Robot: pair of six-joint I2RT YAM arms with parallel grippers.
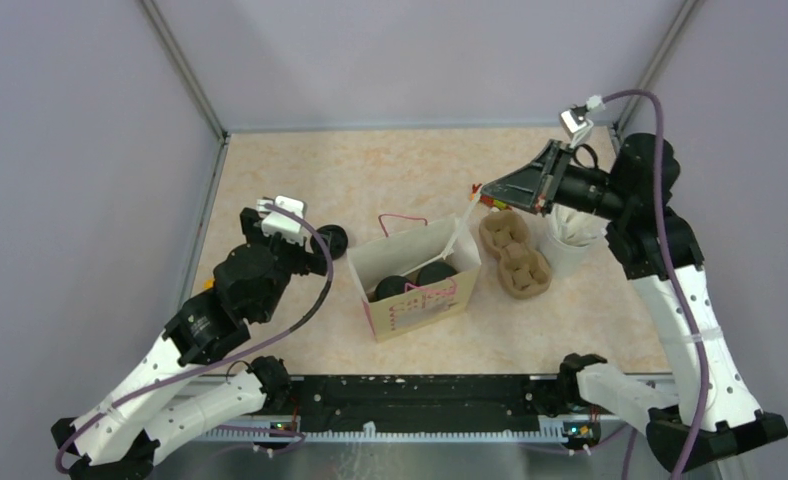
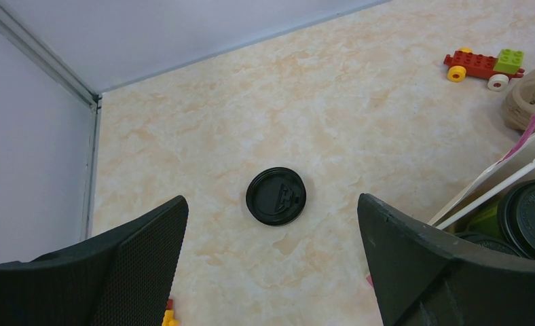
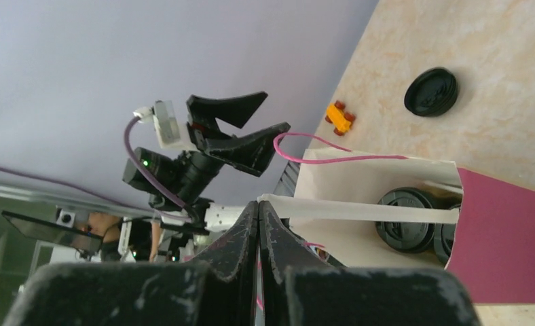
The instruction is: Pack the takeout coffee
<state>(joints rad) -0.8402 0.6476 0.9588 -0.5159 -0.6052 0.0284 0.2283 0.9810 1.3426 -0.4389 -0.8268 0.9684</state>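
Right claw (image 1: 478,190), top view: closed on the upper end of a white straw (image 1: 462,228), which slants down into a paper bag (image 1: 440,300) standing mid-bench (image 1: 370,170). Two black-lidded cups sit inside the bag, one to the left (image 1: 390,287) and one to the right (image 1: 437,273). Only their lids show; the bag hides their sides. A loose lid (image 1: 332,240) lies on the bench left of the bag, partly covered by the left arm. A brown cup carrier (image 1: 515,255) lies just right of the bag. The pale straw cup (image 1: 568,250) beside it is partly masked by the right arm.

Left wrist view: left claw (image 2: 270,202) is spread wide and holds nothing. The loose lid lies flat on the bench ahead, between its fingers and clear of both. The bag and cups are cut off at the right edge. A red toy car (image 2: 482,64) sits at upper right.

Right wrist view: the jaws are pressed together on the straw's end. The straw crosses the bag mouth above the cup lids. The farther lid is half hidden by the bag wall.
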